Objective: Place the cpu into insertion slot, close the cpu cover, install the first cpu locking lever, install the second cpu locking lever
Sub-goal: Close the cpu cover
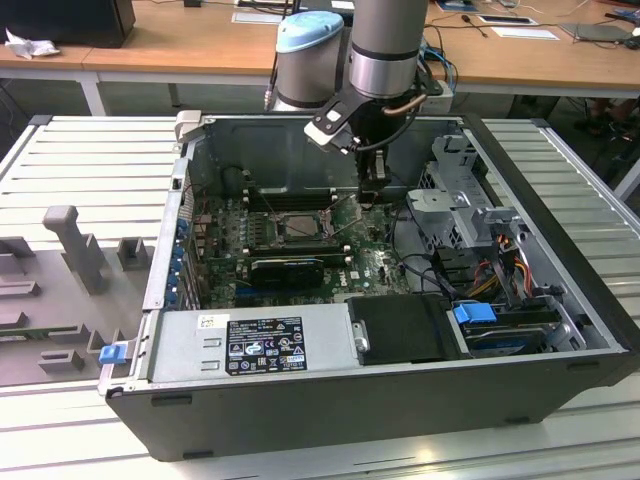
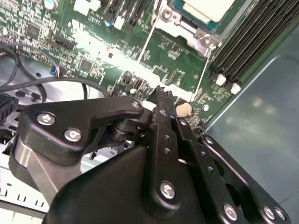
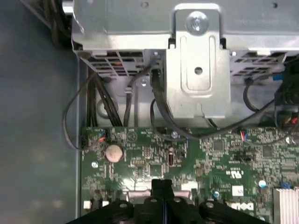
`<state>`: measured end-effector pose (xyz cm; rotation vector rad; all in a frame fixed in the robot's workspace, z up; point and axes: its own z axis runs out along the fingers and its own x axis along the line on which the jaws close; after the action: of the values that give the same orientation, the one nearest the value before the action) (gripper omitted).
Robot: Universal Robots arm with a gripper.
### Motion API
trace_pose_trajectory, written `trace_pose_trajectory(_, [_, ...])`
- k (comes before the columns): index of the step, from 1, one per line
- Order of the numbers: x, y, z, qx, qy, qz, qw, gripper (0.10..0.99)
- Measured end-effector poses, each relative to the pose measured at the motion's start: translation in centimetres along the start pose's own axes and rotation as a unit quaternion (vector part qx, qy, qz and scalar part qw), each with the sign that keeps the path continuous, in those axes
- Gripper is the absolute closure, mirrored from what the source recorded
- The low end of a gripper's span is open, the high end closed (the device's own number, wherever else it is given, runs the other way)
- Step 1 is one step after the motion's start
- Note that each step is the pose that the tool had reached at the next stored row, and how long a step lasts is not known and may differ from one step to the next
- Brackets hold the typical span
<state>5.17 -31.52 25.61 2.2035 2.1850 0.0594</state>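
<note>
The hand (image 2: 161, 94), fingers closed on nothing, hovers near the cpu (image 2: 208, 8) lying in the insertion slot (image 1: 278, 230)

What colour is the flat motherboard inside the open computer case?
Green; the flat green motherboard shows best in the first wrist view.

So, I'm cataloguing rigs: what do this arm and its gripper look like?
The arm is a silver-grey tube with a pale blue joint cap. The gripper is matt black, with jointed link fingers fastened by silver screws.
</note>
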Motion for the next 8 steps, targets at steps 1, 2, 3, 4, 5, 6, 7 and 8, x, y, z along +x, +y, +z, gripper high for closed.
trace_pose_trajectory(1, [0.01,0.15,0.04,0.0001,0.0,0.0,1.0,0.98])
trace_pose_trajectory(2, [0.02,0.33,0.08,0.0002,0.0,-0.001,1.0,0.98])
trace_pose_trajectory(3, [0.04,0.59,0.14,0.0002,0.0,-0.002,1.0,0.98])
trace_pose_trajectory(4, [0.04,0.6,0.15,0.0002,0.0,-0.002,1.0,0.98])
trace_pose_trajectory(5, [0.04,0.6,0.16,0.0002,0.0,-0.002,1.0,0.98])
trace_pose_trajectory(6, [0.04,0.61,0.16,0.0002,0.0,-0.002,1.0,0.98])
trace_pose_trajectory(7, [0.04,0.64,0.17,0.0002,0.0,-0.002,1.0,0.98])
trace_pose_trajectory(8, [0.04,0.71,0.2,0.0002,0.0001,-0.002,1.0,0.98])
